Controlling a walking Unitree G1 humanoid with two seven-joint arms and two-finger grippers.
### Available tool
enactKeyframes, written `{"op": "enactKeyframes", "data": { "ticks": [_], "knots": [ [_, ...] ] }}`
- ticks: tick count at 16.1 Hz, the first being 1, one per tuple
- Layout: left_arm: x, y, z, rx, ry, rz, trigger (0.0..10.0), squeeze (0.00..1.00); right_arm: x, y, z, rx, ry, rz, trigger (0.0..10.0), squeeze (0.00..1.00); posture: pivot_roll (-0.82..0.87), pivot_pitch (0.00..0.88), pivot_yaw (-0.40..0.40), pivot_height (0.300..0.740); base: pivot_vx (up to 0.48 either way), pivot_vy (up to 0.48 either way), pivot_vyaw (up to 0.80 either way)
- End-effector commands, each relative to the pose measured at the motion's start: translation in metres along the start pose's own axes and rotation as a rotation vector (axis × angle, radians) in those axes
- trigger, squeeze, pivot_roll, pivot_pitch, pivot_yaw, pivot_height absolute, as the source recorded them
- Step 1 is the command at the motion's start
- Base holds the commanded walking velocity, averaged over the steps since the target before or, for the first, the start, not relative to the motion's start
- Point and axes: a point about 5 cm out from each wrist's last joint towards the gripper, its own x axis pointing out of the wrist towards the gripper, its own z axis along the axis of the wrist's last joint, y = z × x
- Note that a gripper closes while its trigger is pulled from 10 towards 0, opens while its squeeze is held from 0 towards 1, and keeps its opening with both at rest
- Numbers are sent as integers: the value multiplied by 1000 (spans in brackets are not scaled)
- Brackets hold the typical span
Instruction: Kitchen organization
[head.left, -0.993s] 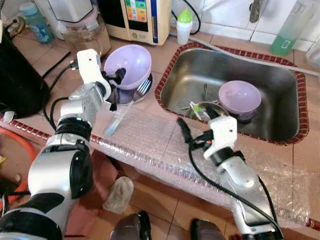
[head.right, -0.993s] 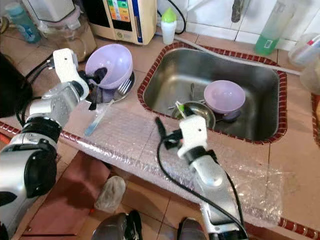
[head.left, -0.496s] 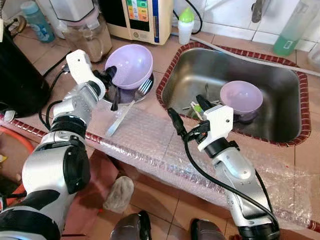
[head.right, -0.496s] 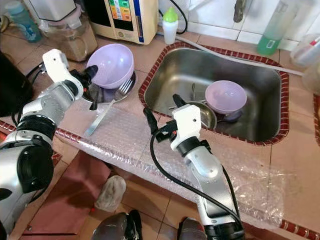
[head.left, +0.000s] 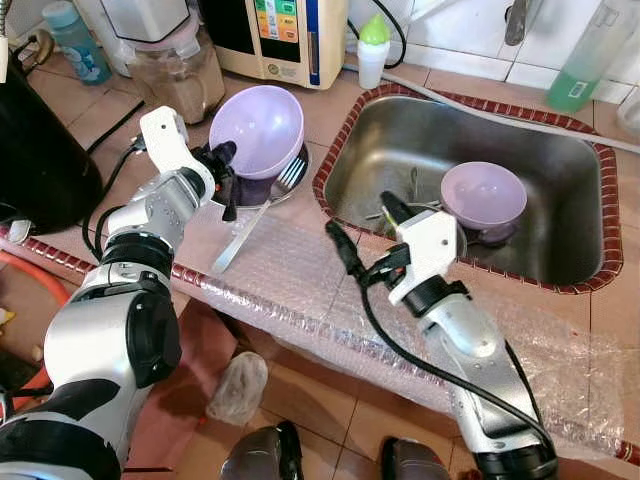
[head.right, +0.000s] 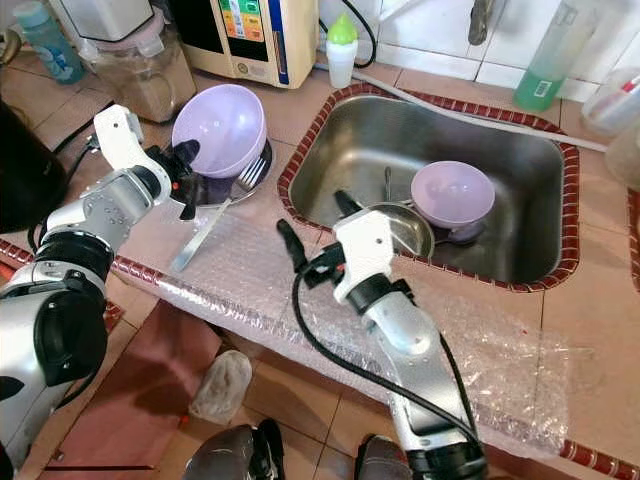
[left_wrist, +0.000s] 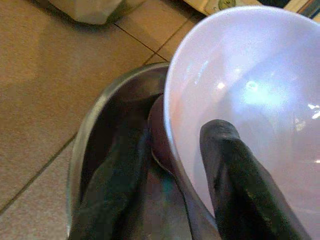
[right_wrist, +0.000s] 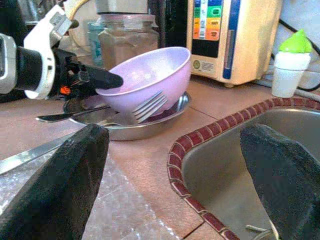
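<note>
Beside sink (head.left: 560, 150), right hand (head.left: 362, 230) has withdrawn (spread).

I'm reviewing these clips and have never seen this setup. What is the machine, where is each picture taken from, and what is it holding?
A two-armed humanoid robot stands at a kitchen counter. The two wide pictures come from cameras in its head, looking down; the two close ones come from cameras on its wrists. The left hand is open around the rim of a tilted purple bowl, one finger inside and one outside, over a metal plate with a fork. The right hand is open and holds nothing, hovering over bubble wrap at the edge of the sink. Another purple bowl sits in the sink.
</note>
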Motion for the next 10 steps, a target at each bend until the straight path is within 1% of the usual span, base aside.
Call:
{"op": "enactKeyframes", "data": {
  "ticks": [1,4,6,9,10],
  "knots": [
    [0,-2,4,15,13,-15,0,0,1,4,-3,-5,14,25,10000,0,-79,147,99,740,0,0,0],
    [0,-2,3,17,27,-26,0,0,1,4,-6,-8,23,25,10000,0,-76,144,104,740,0,0,0],
    [-1,0,4,16,17,-20,0,0,2,3,-7,-10,24,24,10000,0,-74,140,105,740,0,0,0],
    [-2,3,9,48,-26,11,0,0,4,2,-8,-12,24,22,10000,0,-64,129,99,740,0,0,0],
    [-2,3,10,34,-40,1,0,0,6,2,-8,-11,22,24,10000,0,-57,125,92,740,0,0,0]
  ]
}}
